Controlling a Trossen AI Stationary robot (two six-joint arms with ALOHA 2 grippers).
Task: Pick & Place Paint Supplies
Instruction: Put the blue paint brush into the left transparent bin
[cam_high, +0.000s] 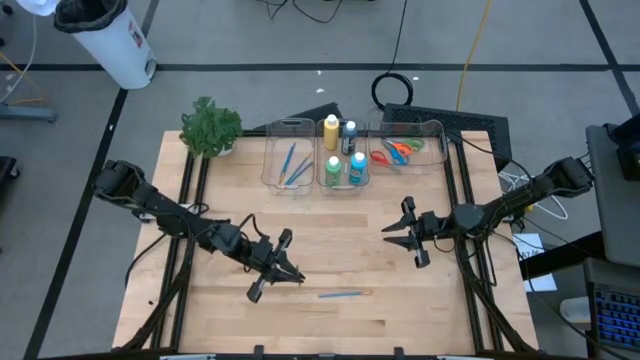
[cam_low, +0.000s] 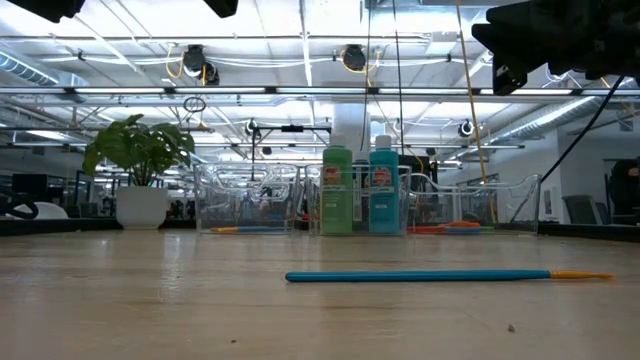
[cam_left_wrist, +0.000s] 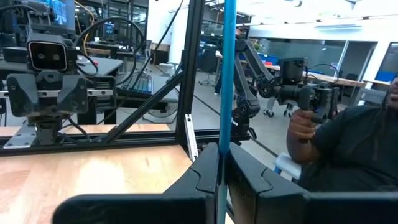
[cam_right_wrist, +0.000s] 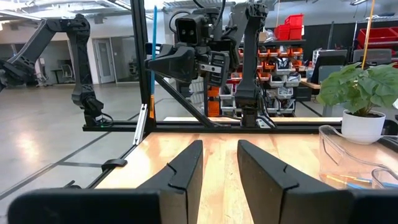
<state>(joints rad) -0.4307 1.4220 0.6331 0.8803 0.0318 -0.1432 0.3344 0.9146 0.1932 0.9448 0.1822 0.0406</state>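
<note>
High view is showing me both arms hanging over the wooden surface (cam_high: 330, 250). I am seeing my left gripper (cam_high: 283, 262) hovering above the front left part, and the left wrist view is showing its jaws pressed together on a thin blue paintbrush (cam_left_wrist: 228, 74), which is standing upright between the fingers (cam_left_wrist: 205, 177). The right wrist view is catching that same brush as a blue line rising in front of the left arm.

A second blue paintbrush with an orange tip (cam_high: 345, 294) is lying flat on the surface, just beside the left gripper toward the right and apart from both sets of jaws.

My right gripper (cam_high: 402, 233) is waiting over the right middle of the surface, its jaws standing a little apart with nothing between them, and the dark fingers (cam_right_wrist: 186, 171) are pointing toward the left arm.

At the back of the surface, clear plastic bins (cam_high: 290, 155) are holding more blue brushes, a yellow paint bottle (cam_high: 331, 130), green and blue bottles (cam_low: 355, 190), and scissors with orange handles (cam_high: 398, 150). A potted plant (cam_high: 211, 127) is standing left of the bins.
</note>
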